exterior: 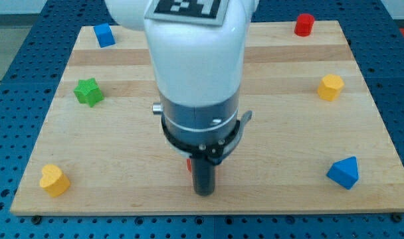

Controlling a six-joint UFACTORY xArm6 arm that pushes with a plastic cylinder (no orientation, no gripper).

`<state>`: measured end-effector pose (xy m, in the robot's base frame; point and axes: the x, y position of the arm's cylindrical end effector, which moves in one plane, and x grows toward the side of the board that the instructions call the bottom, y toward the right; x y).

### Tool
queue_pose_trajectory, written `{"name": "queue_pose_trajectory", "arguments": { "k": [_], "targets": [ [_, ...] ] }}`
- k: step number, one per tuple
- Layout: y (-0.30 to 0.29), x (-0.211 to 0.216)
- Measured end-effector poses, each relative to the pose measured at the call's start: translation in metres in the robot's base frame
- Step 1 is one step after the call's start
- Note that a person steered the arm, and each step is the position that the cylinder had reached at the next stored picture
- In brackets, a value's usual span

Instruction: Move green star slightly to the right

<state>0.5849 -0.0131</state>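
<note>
My tip low centre, seemingly well apart from green star.

- My tip rests on the wooden board near the view's bottom centre, well apart from the green star at the view's left.
- A red block, shape unclear, shows just beside my rod, mostly hidden.
- Blue cube top left; red cylinder top right.
- Yellow hexagonal block at right; blue triangular block lower right; yellow heart lower left.
</note>
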Motion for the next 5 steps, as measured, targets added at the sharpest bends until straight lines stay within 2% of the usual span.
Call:
{"name": "queue_pose_trajectory", "arguments": {
  "k": [3,4,5],
  "targets": [
    [-0.022,-0.109],
    [-0.033,-0.110],
    [-0.063,-0.083]
  ]
}}
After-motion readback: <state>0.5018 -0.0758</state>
